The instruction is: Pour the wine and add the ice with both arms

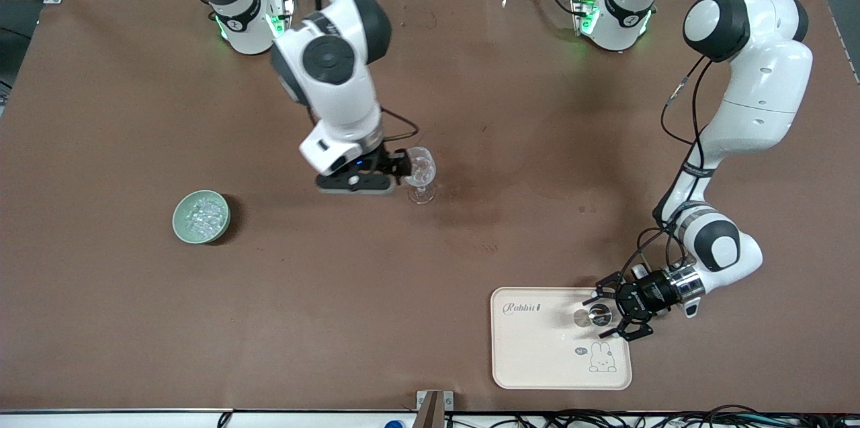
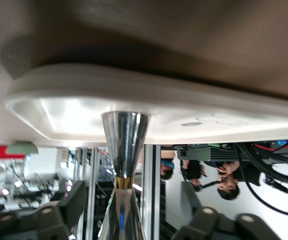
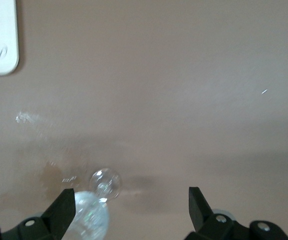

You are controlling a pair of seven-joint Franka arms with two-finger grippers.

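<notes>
A clear stemmed wine glass stands mid-table. My right gripper is open, high above the table; in the right wrist view the glass bowl sits just inside one finger with a wide gap to the other. A silver double-cone measuring cup stands on a cream tray toward the left arm's end of the table, nearer the front camera. My left gripper is open around it; in the left wrist view the cup stands between the spread fingers. Ice cubes fill a green bowl.
The green bowl sits toward the right arm's end of the table, nearer the front camera than the glass. The tray has a raised rim and a rabbit print. Bare brown mat lies between glass, bowl and tray. Cables run along the front edge.
</notes>
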